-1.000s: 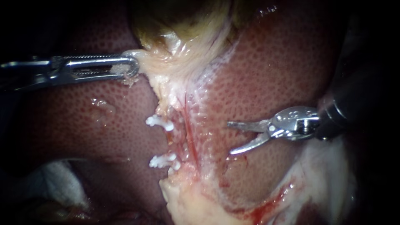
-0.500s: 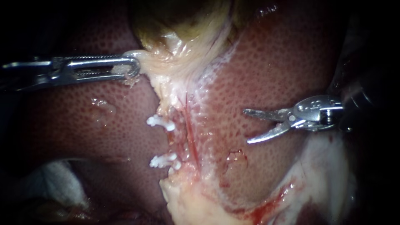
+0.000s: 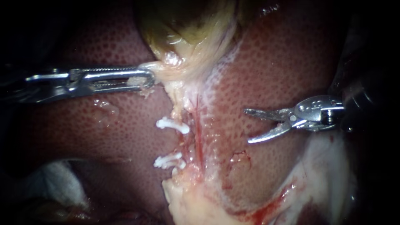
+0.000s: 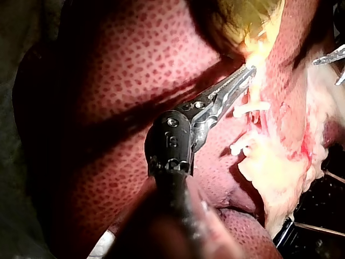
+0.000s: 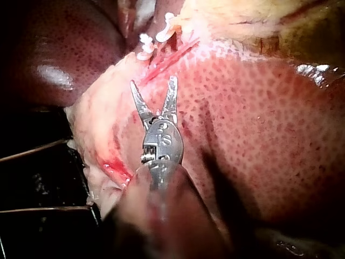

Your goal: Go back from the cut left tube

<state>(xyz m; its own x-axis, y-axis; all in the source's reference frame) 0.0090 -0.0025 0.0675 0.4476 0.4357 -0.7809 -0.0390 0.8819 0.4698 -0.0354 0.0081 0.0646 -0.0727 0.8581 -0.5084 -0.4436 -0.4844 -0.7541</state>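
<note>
L instr (image 3: 146, 78) jaws pinching gallbladder (image 3: 187, 29); R instr (image 3: 247, 126) jaws spread over liver (image 3: 283, 62). 2 clips: upper clip (image 3: 172, 125), lower clip (image 3: 168, 160).

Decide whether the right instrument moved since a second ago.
Yes. The right instrument has drawn back rightward and slightly upward from the red-edged mark on the liver.

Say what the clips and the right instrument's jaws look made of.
Clips: white, matte, no glint, so likely plastic, though the look alone cannot confirm it. Right instrument: its open jaws are silver-grey with bright highlights, apparently polished metal, probably steel.
</note>
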